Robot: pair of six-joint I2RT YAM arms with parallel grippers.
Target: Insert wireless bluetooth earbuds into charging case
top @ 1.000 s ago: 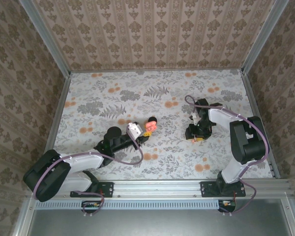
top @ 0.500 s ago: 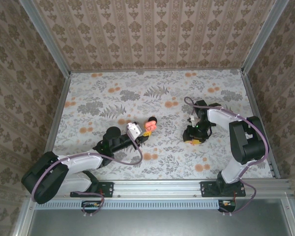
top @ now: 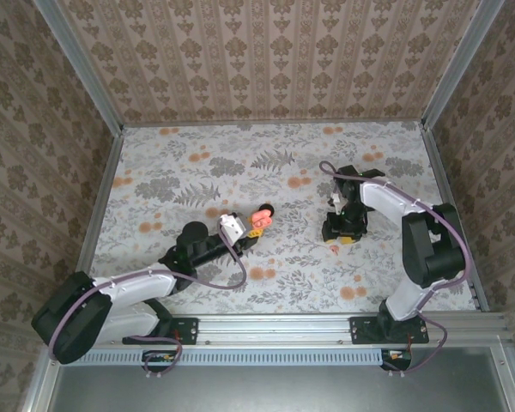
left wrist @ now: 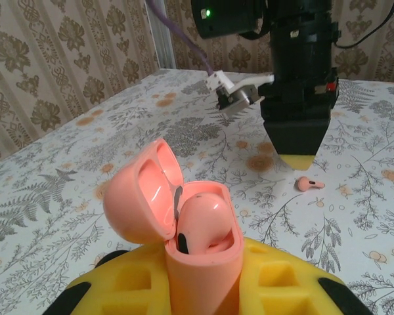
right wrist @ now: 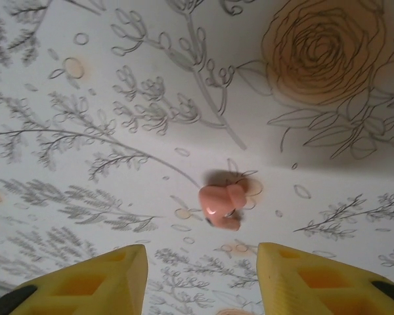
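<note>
From above, the left gripper (top: 254, 227) clamps the charging case (top: 261, 217) near the middle of the table (top: 197, 180). The right gripper (top: 339, 235) is at its 3 o'clock.

Left wrist: the lid is open and the seated earbud (left wrist: 200, 216) fills one bay, so the task looks about half done.

Right wrist: the loose earbud (right wrist: 222, 205) lies on the table at 12 o'clock of the spread, empty fingers (right wrist: 98, 279).

One charging case (left wrist: 203, 275); two earbuds (left wrist: 308, 184); two robot arms (top: 137, 287); two hands (right wrist: 200, 262)

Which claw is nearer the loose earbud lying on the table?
Right. The right claw hangs just above the loose earbud, fingers apart; the left claw grips the charging case well away.
</note>
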